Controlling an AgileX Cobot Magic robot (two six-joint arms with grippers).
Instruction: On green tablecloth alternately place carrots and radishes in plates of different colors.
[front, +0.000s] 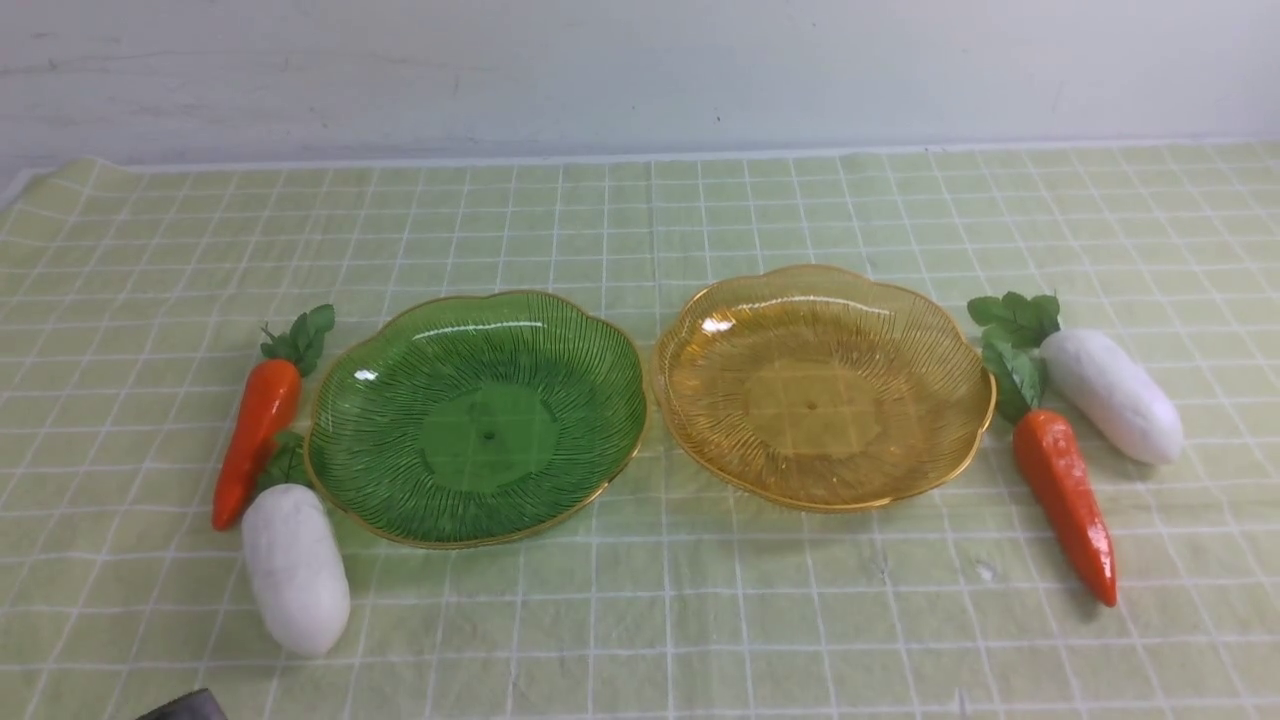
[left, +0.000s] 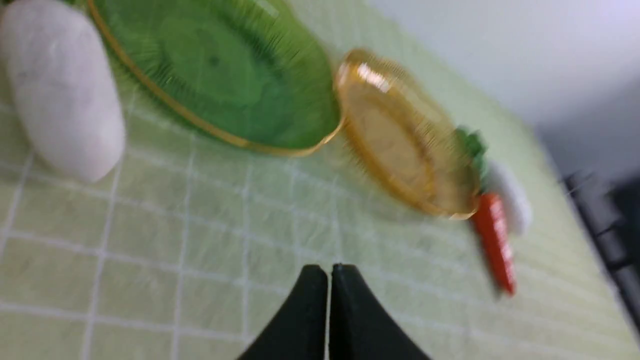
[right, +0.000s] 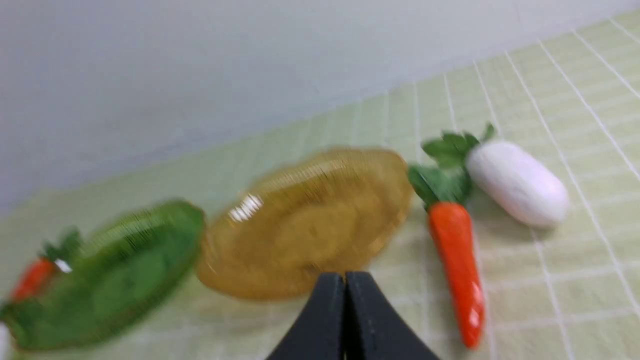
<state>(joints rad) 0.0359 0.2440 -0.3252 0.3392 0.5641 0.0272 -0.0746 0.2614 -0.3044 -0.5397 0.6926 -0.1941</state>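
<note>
On the green tablecloth (front: 640, 620) a dark green plate (front: 476, 415) and an amber plate (front: 823, 384) lie side by side, both bare. Left of the green plate lie a carrot (front: 254, 428) and a white radish (front: 296, 570). Right of the amber plate lie a second carrot (front: 1066, 500) and a second radish (front: 1113, 394). My left gripper (left: 329, 272) is shut and holds nothing, over cloth near the left radish (left: 62, 90) and green plate (left: 220, 70). My right gripper (right: 345, 280) is shut and holds nothing, near the amber plate (right: 310, 225) and right carrot (right: 456, 265).
A pale wall (front: 640, 70) runs along the cloth's far edge. A dark corner of the left arm (front: 185, 706) shows at the front view's lower edge. In the left wrist view, dark equipment (left: 607, 235) stands beyond the cloth's side.
</note>
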